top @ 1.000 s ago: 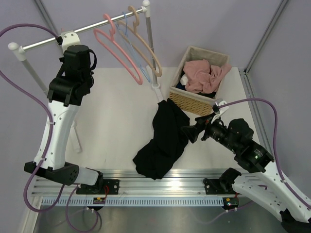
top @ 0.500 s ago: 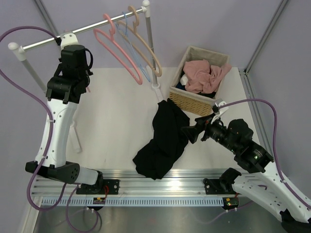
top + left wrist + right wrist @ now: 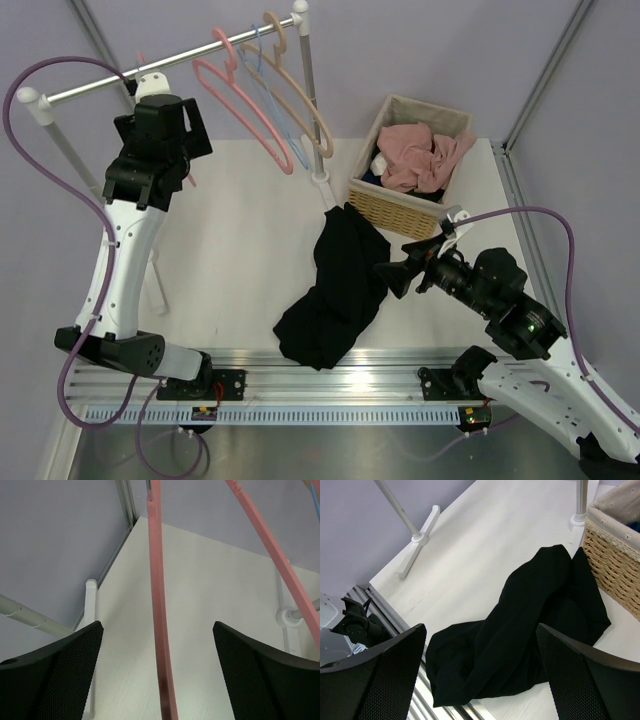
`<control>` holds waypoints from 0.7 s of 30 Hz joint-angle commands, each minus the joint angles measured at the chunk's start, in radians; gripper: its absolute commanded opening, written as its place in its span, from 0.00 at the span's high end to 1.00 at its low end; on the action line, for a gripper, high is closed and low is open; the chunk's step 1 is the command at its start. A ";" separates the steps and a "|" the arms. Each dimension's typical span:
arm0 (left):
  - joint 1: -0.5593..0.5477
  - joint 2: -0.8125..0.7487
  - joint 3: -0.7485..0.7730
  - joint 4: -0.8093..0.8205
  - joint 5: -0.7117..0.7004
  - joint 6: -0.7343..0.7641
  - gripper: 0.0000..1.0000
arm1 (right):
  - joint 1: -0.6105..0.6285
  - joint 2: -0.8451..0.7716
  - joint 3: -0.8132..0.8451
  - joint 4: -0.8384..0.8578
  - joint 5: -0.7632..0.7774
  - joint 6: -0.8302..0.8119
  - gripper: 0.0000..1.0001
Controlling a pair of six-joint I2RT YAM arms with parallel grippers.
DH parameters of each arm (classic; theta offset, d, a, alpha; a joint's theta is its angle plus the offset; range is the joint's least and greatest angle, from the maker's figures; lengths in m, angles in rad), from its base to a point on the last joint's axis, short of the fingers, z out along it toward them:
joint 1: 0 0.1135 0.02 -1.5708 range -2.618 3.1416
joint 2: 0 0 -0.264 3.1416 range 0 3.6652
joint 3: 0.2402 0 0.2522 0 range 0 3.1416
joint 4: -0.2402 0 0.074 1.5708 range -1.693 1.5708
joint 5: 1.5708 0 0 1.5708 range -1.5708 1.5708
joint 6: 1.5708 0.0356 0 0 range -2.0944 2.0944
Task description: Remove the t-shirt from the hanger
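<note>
Heaped on the table (image 3: pixel 240 250), the t-shirt (image 3: pixel 335 295), long axis running from the basket (image 3: pixel 395 205) toward the arm bases, just left of the right gripper (image 3: pixel 390 280), spread wide and empty. Up high, left gripper (image 3: pixel 157 630) parted too, straddling the bare hanger (image 3: pixel 156 580) without touching. Looks done.

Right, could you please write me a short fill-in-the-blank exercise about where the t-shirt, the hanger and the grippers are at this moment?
1. The t-shirt lies crumpled on the ____, no longer on the hanger.
2. The hanger hangs from the clothes ____.
3. The dusty-pink garment sits in the wicker ____.
4. The left gripper and the right gripper both stand ____.
Missing words: table; rail; basket; open.
</note>
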 commanded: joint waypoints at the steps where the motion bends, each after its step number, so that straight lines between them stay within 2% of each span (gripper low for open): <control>1: 0.004 -0.042 -0.010 0.034 0.015 0.002 0.01 | -0.002 -0.006 -0.002 0.021 -0.005 -0.016 0.00; 6: 0.004 -0.111 -0.052 0.023 0.070 0.011 0.01 | -0.002 0.043 -0.010 0.025 -0.006 -0.018 0.01; 10: 0.004 -0.206 -0.096 0.017 0.207 0.054 0.01 | -0.002 0.178 0.045 -0.007 -0.031 -0.013 0.00; 15: 0.004 -0.373 -0.167 -0.001 0.305 0.069 0.01 | -0.002 0.362 0.054 0.023 0.079 0.004 0.01; 20: 0.004 -0.473 -0.230 -0.026 0.385 0.041 0.01 | 0.008 0.549 0.068 0.042 0.138 0.059 0.01; 21: 0.004 -0.487 -0.236 -0.030 0.399 0.033 0.01 | 0.021 0.574 0.067 0.040 0.202 0.068 0.00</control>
